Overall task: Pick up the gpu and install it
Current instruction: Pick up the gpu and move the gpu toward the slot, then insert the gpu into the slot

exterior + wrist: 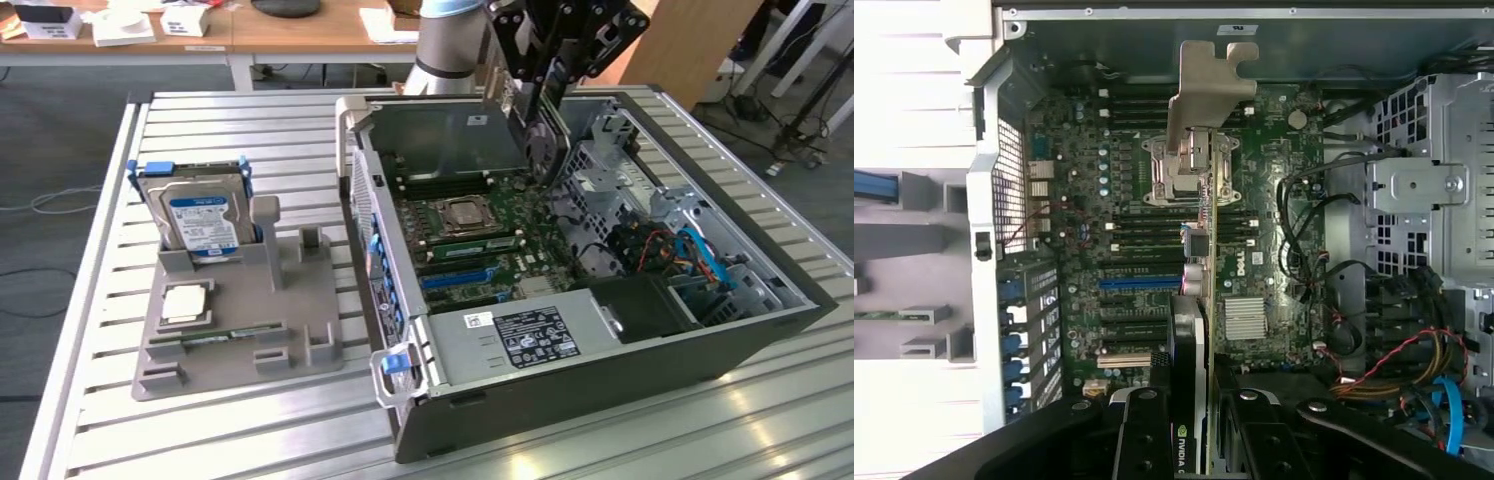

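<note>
Counts: 1 black metal PC case (601, 385), 1 thin dark gpu card (1189, 350), 1 silver hard drive (200, 220), 1 grey plastic tray (320, 300), 1 square CPU chip (184, 303), 1 green RAM stick (214, 337).

There's the gpu (539, 140), upper middle of the exterior view, hanging upright and edge-on over the open computer case (601, 370). It's a thin dark card with a green NVIDIA badge, its silvery bracket (1206, 90) up by the gripper, not seated.
</note>
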Action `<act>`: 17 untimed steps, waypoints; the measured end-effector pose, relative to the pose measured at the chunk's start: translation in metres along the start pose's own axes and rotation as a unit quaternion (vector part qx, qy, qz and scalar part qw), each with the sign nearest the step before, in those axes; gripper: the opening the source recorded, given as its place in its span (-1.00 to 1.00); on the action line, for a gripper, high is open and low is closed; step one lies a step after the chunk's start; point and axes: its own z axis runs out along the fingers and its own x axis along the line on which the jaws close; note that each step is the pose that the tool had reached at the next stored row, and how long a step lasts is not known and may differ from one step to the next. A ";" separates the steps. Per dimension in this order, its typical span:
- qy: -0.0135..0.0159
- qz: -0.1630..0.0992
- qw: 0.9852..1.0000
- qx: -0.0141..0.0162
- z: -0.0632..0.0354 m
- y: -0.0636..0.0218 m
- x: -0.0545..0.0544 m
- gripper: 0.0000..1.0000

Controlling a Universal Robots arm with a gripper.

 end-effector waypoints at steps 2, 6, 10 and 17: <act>0.000 0.000 1.000 0.000 0.0000 0.0000 -0.001 -0.47; 0.000 0.000 1.000 0.000 0.0001 0.0000 -0.001 -0.47; 0.000 0.000 1.000 0.000 0.0005 0.0000 -0.001 -0.47; 0.000 -0.003 1.000 0.000 0.0007 0.0000 -0.001 -0.47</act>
